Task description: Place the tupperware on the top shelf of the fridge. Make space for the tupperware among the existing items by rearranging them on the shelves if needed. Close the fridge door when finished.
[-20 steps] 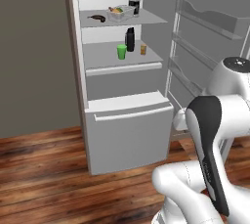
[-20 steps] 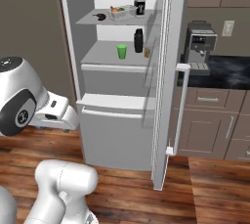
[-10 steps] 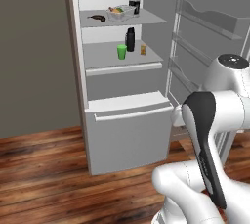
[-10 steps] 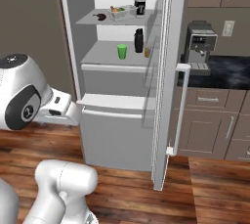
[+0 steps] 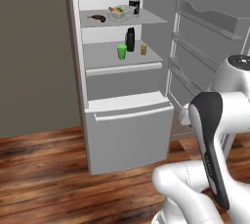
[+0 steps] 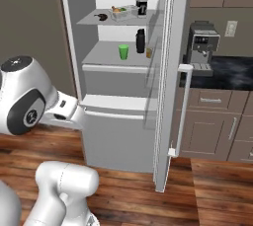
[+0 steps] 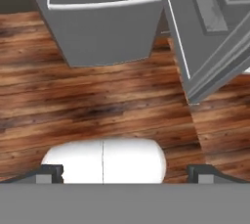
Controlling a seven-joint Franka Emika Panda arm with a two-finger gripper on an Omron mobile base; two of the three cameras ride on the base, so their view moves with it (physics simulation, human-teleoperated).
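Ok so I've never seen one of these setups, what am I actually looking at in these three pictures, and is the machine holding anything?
It is a rendered kitchen with a white robot arm on a base that can drive. Two pictures come from cameras on that base, behind the arm to its left and right, facing an open fridge. The third looks down from the hand at the wood floor; the gripper is open and holds nothing.

On the top shelf lie a dark banana, the tupperware with food, and a dark bottle. The shelf below carries a black bottle, a green cup and a small orange jar. The fridge door stands open.
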